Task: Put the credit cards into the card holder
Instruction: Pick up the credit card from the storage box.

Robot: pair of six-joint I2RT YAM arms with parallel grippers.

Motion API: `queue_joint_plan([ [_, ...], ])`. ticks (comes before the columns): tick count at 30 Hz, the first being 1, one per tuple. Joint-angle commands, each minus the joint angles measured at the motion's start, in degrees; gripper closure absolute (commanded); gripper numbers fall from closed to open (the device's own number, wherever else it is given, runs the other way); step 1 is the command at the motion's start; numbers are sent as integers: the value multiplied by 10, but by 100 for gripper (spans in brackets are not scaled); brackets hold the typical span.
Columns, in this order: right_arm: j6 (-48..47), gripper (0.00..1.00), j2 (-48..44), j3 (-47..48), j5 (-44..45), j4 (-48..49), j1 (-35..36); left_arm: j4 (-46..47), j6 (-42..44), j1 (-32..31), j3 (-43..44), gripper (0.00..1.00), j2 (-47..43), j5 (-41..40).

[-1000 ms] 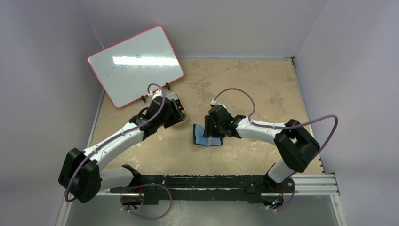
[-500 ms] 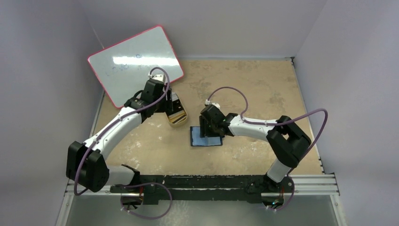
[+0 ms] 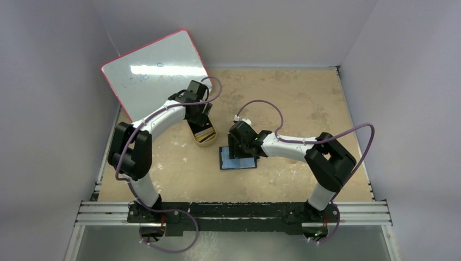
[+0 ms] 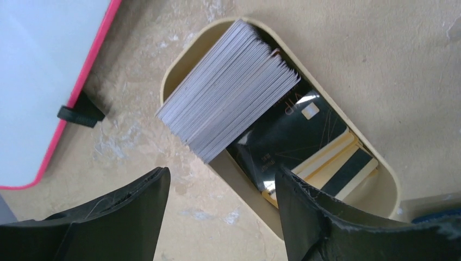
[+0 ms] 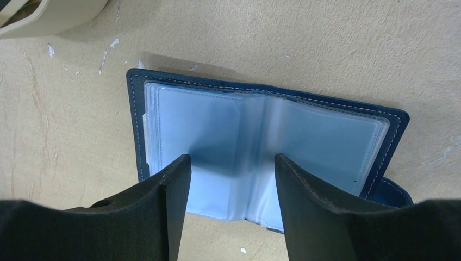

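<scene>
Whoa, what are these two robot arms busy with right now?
The left gripper hangs open above an oval tin packed with cards, holding none yet. The right gripper is open over a blue wallet, which lies spread open on the table beside the tin; whether it touches the wallet is unclear. The clear pockets in view look empty, so seemingly no card is in yet.

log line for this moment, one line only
left gripper: open, above cards in tin | right gripper: open, above open card holder | cards in holder: none visible
</scene>
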Motion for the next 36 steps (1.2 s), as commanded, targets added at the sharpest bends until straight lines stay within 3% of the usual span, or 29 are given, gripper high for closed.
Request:
queue_joint_plan([
  [1, -10, 40, 2, -2, 0, -2, 3, 25, 61, -4, 45, 29, 21, -8],
  [8, -11, 40, 0, -3, -6, 3, 3, 45, 117, -7, 52, 27, 53, -15],
  [20, -14, 40, -1, -1, -15, 4, 3, 81, 120, -16, 54, 31, 84, -71],
  [25, -14, 40, -2, 0, -15, 1, 3, 91, 132, -32, 45, 37, 75, -106],
  [36, -13, 40, -6, -4, -16, 4, 3, 90, 137, -35, 44, 65, 67, -100],
])
